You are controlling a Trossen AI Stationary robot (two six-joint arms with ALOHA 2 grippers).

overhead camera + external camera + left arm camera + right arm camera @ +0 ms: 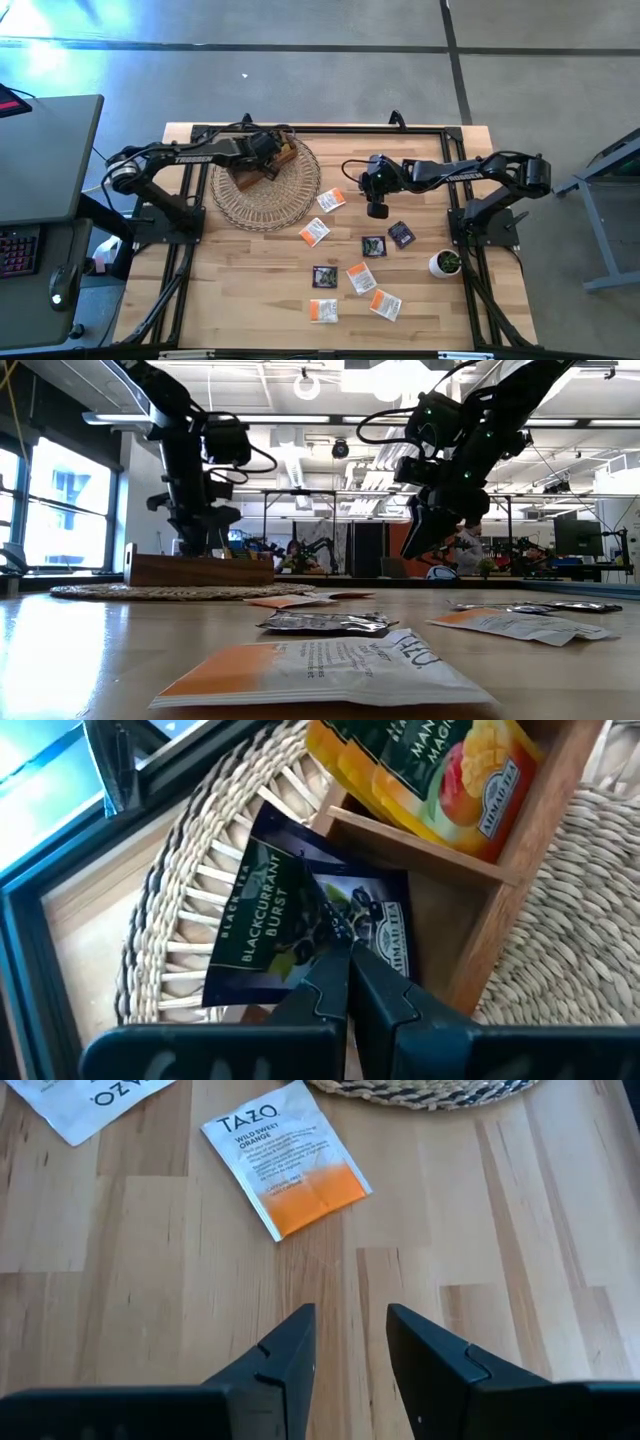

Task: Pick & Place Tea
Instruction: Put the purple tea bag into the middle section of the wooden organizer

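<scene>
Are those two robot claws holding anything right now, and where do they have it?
The left gripper pinches a dark blackcurrant tea sachet by one corner, over the wooden box. The right gripper is open and holds nothing.

Dark purple Blackcurrant Burst sachet (300,925) with berry print, beside yellow-orange mango sachets (450,780) inside the brown wooden box (490,910). Beneath that box, a tan woven mat (265,185); beyond the mat, white-and-orange Wild Sweet Orange sachet (285,1170) on pale wood-grain table (480,1230).
</scene>
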